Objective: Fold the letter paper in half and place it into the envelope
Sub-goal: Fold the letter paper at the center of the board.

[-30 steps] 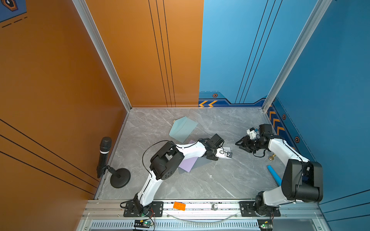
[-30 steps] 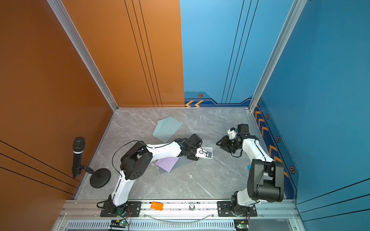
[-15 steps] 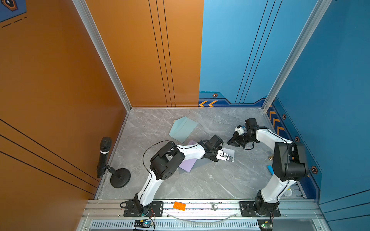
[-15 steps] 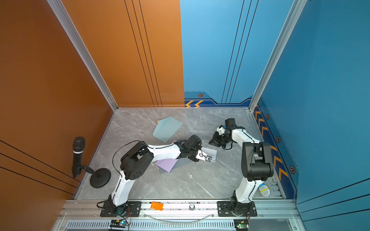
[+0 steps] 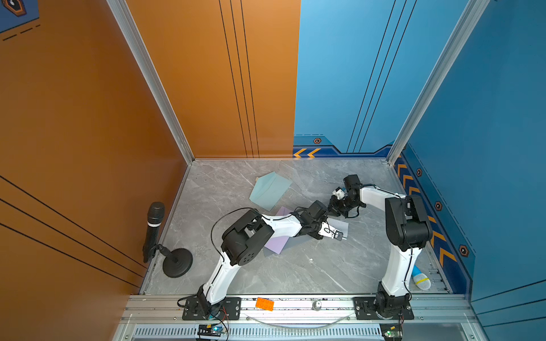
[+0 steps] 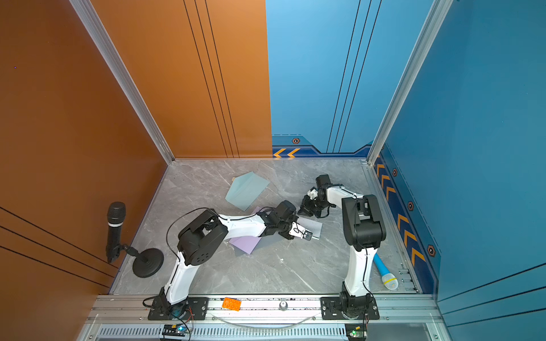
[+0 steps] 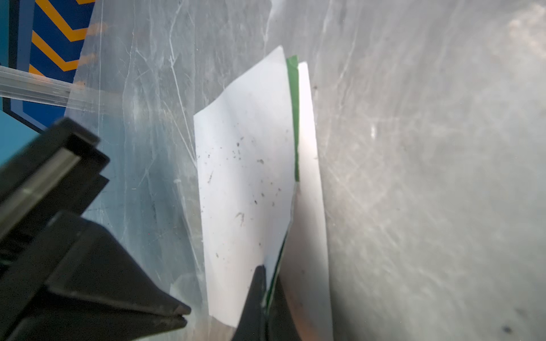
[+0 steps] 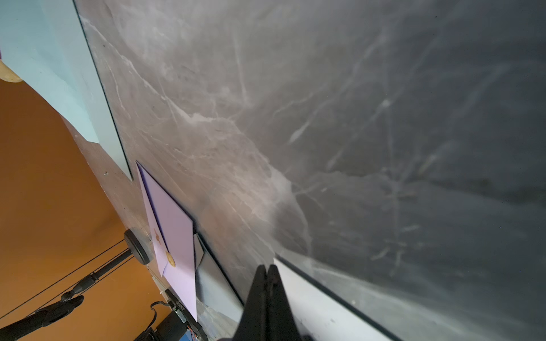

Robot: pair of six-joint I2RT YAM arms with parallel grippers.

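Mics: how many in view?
2. A black mic on a stand at the table's left edge; a blue mic lying beside the right arm's base. The arms cover some table, so more could be hidden.

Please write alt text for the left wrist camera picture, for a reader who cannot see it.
The left hand pinches one edge of a white paper, folded over, with a green strip showing between its two layers, above a grey marble table. The right hand, shut, is close beside the paper. A blue wall with orange arrows stands behind.
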